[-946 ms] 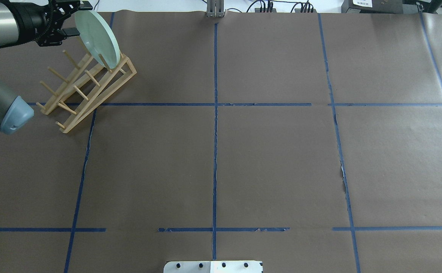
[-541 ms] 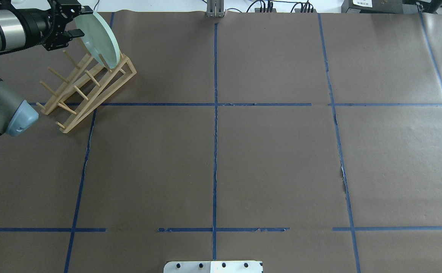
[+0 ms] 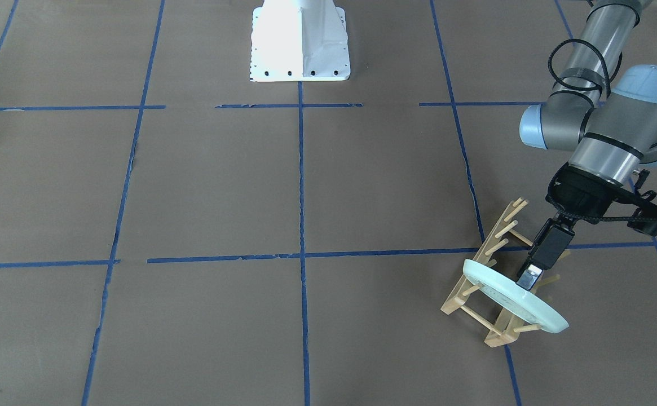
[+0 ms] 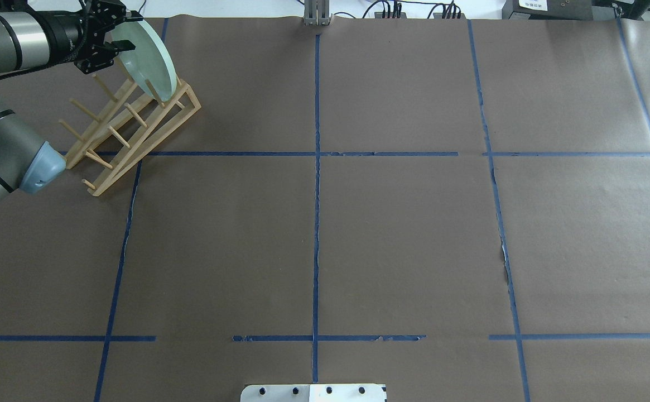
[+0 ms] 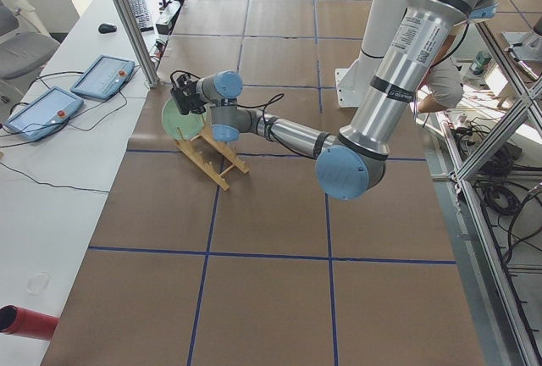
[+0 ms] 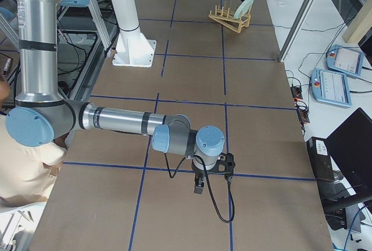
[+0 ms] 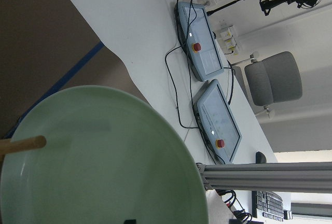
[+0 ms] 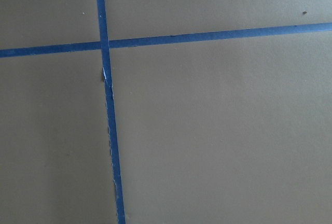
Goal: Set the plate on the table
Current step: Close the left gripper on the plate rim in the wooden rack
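The pale mint-green plate [image 4: 146,56] stands tilted in the far end of the wooden peg rack [image 4: 129,134], at the far left of the table [image 4: 403,240]. My left gripper [image 4: 124,33] is open, with a finger on each side of the plate's upper rim. In the front view one finger [image 3: 531,276] lies against the plate [image 3: 511,299] and the other is hidden behind it. The left wrist view shows the plate's face [image 7: 104,156] close up, with a peg across it. My right gripper [image 6: 199,188] hangs low over bare table; I cannot tell whether it is open or shut.
The rack [image 3: 475,293] lies at an angle across a blue tape line. The white robot base [image 4: 313,392] is at the near edge. Beyond the table's far edge is a white bench with two teach pendants [image 5: 102,78] and a metal post [image 5: 131,19].
My left arm has come down a little and the left gripper has moved further onto the plate's upper rim. The plate and rack have not moved.
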`<control>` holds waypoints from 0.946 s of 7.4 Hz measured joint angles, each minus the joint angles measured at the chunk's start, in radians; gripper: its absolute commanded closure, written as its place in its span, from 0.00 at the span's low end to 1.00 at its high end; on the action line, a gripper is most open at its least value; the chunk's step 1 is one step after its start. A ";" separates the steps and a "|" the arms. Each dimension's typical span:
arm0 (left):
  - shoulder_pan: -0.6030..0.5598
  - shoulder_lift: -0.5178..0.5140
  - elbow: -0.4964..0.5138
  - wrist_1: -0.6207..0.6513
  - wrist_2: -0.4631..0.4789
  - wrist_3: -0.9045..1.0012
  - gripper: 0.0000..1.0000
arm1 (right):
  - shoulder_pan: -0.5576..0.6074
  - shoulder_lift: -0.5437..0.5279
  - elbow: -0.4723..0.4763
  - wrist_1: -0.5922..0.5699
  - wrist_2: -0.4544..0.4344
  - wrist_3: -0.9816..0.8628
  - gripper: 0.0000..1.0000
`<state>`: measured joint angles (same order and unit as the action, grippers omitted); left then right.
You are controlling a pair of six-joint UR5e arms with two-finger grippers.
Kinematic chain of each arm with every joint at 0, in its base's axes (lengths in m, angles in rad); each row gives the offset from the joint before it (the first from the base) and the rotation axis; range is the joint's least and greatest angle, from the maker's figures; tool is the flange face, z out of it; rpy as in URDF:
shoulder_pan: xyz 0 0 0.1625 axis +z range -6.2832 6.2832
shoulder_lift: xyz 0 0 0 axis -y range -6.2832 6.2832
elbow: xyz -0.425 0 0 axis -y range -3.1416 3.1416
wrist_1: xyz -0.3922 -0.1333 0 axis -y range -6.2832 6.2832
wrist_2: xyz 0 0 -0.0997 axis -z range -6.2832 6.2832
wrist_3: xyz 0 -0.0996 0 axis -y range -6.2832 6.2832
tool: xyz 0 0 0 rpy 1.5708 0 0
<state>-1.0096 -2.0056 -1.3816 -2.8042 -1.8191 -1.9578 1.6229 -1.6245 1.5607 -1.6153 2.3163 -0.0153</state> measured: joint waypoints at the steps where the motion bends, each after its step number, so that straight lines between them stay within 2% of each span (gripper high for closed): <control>1: -0.002 -0.003 0.002 0.000 0.000 -0.005 0.36 | 0.000 0.000 0.000 0.000 0.000 0.000 0.00; 7: -0.010 -0.025 0.020 0.013 -0.002 -0.029 0.77 | 0.000 0.000 0.001 0.000 0.000 0.000 0.00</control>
<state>-1.0200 -2.0304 -1.3616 -2.7916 -1.8206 -1.9863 1.6230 -1.6245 1.5616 -1.6153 2.3163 -0.0154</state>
